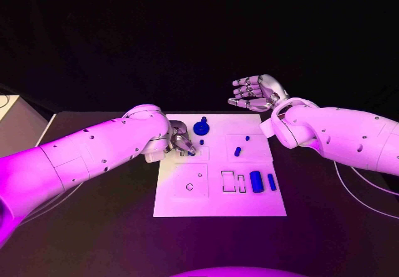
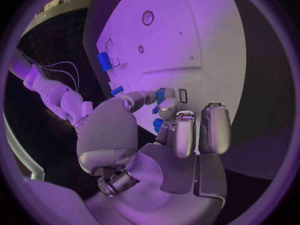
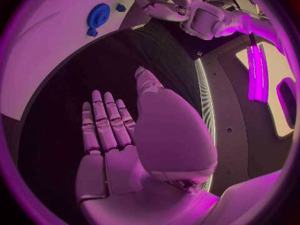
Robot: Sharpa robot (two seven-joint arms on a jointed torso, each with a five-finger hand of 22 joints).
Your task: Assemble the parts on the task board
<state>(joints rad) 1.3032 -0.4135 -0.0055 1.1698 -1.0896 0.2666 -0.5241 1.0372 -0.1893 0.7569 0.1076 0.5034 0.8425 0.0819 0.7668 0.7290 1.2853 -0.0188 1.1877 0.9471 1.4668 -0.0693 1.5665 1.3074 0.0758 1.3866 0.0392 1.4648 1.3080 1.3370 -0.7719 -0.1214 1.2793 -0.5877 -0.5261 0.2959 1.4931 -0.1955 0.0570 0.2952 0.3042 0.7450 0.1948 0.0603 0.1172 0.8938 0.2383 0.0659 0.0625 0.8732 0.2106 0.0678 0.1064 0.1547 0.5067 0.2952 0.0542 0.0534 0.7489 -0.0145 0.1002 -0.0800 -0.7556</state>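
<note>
Now L hand (image 1: 178, 143) pinching small blue part (image 2: 161, 95) over task board (image 1: 220, 205); R hand (image 1: 256, 93) spread, holding nothing.

I work in what looks like a lab or demo stage: my black table (image 1: 100, 231) stands before a dark backdrop filling the top of the frame, under coloured light. A white task board (image 1: 220, 196) with outlined slots lies at centre, and thin cables (image 1: 366, 193) trail at right.

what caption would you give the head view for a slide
Left hand works at small blue parts on the white task board while the right hand hangs open beyond the board's far edge.
</note>
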